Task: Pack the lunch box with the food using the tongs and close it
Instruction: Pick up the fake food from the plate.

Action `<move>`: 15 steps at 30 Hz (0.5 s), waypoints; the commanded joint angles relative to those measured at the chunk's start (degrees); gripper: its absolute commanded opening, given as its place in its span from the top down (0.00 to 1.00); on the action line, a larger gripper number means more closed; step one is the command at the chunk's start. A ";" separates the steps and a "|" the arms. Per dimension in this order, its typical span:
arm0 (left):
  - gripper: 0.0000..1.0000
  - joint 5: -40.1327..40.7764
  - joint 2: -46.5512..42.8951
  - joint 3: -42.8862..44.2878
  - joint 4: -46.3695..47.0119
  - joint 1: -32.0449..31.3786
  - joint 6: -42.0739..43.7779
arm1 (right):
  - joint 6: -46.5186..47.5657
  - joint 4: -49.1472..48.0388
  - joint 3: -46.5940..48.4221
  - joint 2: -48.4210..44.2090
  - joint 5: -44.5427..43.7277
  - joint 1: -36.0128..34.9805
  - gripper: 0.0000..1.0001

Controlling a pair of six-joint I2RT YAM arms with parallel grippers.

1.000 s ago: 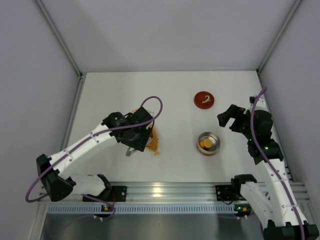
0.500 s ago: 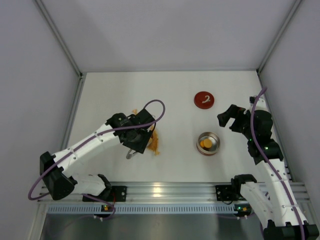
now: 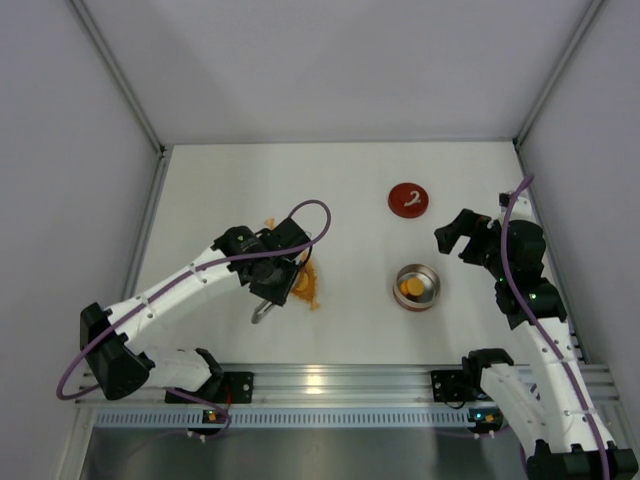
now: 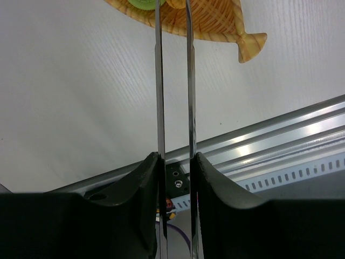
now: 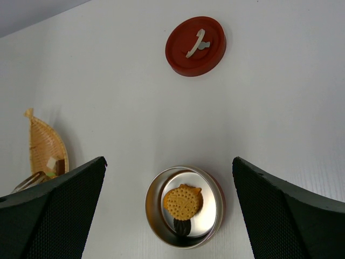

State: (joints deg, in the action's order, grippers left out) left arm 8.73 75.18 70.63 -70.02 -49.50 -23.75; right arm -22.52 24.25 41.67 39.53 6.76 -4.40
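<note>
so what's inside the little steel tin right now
One round orange biscuit-like piece lies in the tin; another orange piece and a dark ridged one also show inside. Anything else under these pieces is covered.

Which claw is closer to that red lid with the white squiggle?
Right. The right gripper sits near-right of the red lid; the left gripper is far to its left, holding tongs over the woven dish.

One steel tin [image 5: 153, 210] (reddish rim). One red lid [image 5: 195, 46]. Two orange pieces, in the tin. One pair of tongs [image 4: 159, 81], two slim blades. One orange fish-shaped dish [image 4: 215, 21]. Food bits [image 5: 54, 164] on the dish: two or three show, too small to count surely. Two robot arms: left arm [image 3: 170, 290], right arm [image 3: 540, 300].
</note>
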 commanded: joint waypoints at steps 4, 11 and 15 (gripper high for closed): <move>0.68 -0.29 -0.82 1.17 0.15 -0.16 0.63 | 0.73 -1.84 0.17 -0.24 0.09 -0.69 0.00; 0.71 0.06 -1.43 1.88 -0.73 -0.16 0.54 | 0.55 -1.84 0.17 -0.07 0.18 -0.69 0.00; 0.73 0.58 -1.87 3.02 -1.35 -0.16 0.28 | 0.55 -1.93 0.34 0.11 0.27 -0.69 0.01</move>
State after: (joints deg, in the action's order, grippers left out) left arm 8.40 75.16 70.83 -70.24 -49.50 -23.73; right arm -22.52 24.25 41.67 39.55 6.79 -4.40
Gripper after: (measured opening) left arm 0.307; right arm 0.993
